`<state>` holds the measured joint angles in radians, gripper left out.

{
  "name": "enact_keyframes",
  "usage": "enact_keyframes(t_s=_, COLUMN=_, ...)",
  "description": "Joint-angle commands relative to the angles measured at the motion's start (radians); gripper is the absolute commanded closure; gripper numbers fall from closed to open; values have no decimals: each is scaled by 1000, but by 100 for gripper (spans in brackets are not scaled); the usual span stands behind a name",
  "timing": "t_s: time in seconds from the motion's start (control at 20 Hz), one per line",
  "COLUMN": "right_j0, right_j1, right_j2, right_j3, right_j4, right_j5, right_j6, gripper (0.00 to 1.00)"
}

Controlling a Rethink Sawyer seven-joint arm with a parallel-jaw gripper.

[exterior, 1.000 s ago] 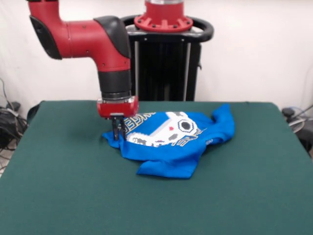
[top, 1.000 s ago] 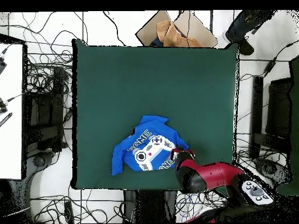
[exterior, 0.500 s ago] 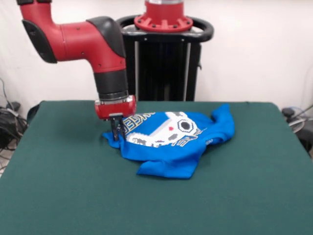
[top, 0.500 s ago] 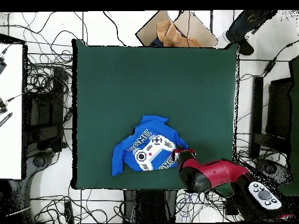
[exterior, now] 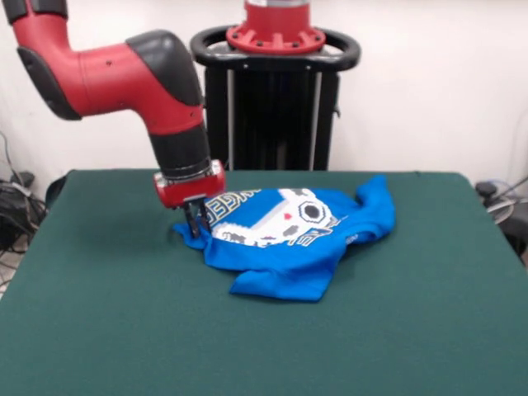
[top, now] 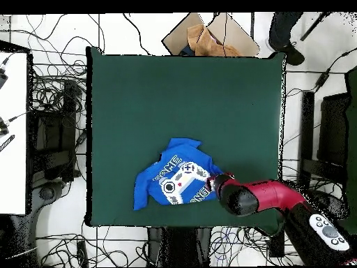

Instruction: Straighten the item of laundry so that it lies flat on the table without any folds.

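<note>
The item of laundry [exterior: 297, 235] is a bright blue T-shirt, crumpled with its print side up, lying toward the table's far side in the front view. From overhead the item of laundry [top: 176, 181] sits near the bottom edge of the green table [top: 181, 98]. My gripper [exterior: 196, 228] comes down on the shirt's left edge in the front view, its fingers together on the blue cloth. Seen from above, the red arm covers the gripper at the shirt's right edge. The shirt's front hem is folded over and one sleeve stands bunched up at the right.
The dark green table [exterior: 115, 330] stretches wide around the shirt. Beyond the top edge in the overhead view lies a cardboard box [top: 209, 35]. Cables and equipment lie on the floor on both sides.
The arm's elbow has swung outward and the wrist now tilts. The gripper has stayed at the shirt's edge, shifting only slightly. The shirt looks unchanged.
</note>
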<state>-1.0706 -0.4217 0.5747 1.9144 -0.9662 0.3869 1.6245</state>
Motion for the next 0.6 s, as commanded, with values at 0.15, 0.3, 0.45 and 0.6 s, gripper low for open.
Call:
enact_keyframes(t_s=0.15, right_j0=-64, right_j1=66, right_j2=10, right_j3=-302, right_j4=64, right_j5=295, right_j6=-372, gripper=100)
enact_keyframes(t_s=0.3, right_j0=-65, right_j1=81, right_j2=-33, right_j3=-290, right_j4=74, right_j5=312, right_j6=-392, gripper=100)
enact_keyframes(t_s=0.45, right_j0=-54, right_j1=45, right_j2=-79, right_j3=-256, right_j4=93, right_j5=345, right_j6=-384, gripper=100)
enact_keyframes(t_s=0.6, right_j0=-45, right_j1=-16, right_j2=-107, right_j3=-211, right_j4=112, right_j5=394, right_j6=-373, gripper=100)
